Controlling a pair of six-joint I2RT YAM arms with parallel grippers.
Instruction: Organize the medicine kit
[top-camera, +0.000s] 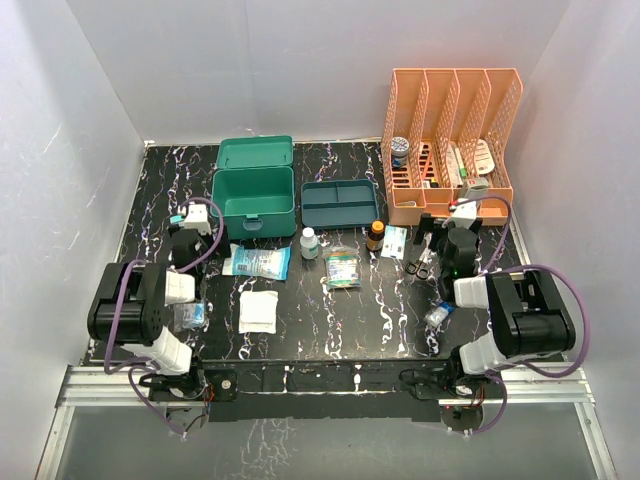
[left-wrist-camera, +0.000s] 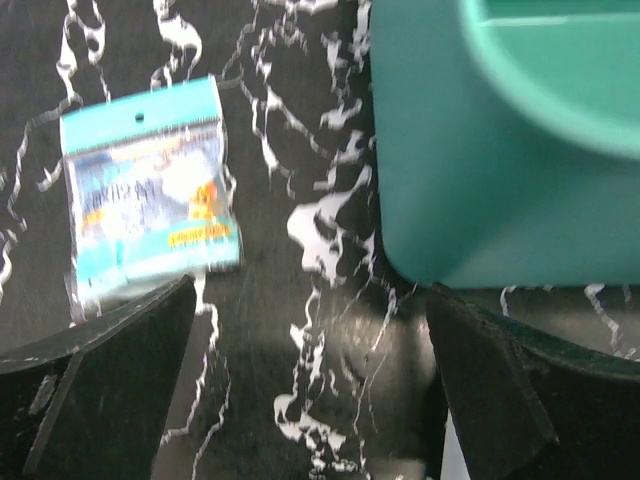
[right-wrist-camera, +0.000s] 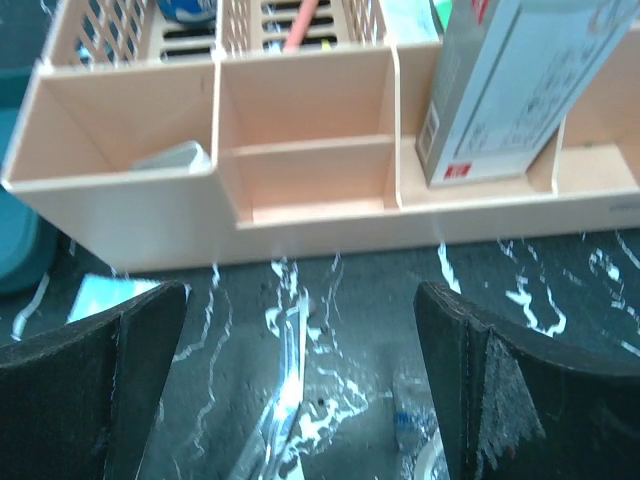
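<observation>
While left gripper (left-wrist-camera: 310, 330) and right gripper (right-wrist-camera: 300, 320) gape wide, medicine kit (top-camera: 240, 212) stands lid-open; orange rack (right-wrist-camera: 300, 230) holds box (right-wrist-camera: 500, 90).

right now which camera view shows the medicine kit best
Top external: the whole medicine kit shows, lid open, at back left. Left wrist catches only a blurred corner of it. Right wrist faces the orange rack, no kit.

The teal-green rectangular plastic box with rounded corners (top-camera: 253, 205) sits just ahead and right of my left gripper (left-wrist-camera: 312, 300). Its hinged lid (top-camera: 255, 152) is swung open.
</observation>
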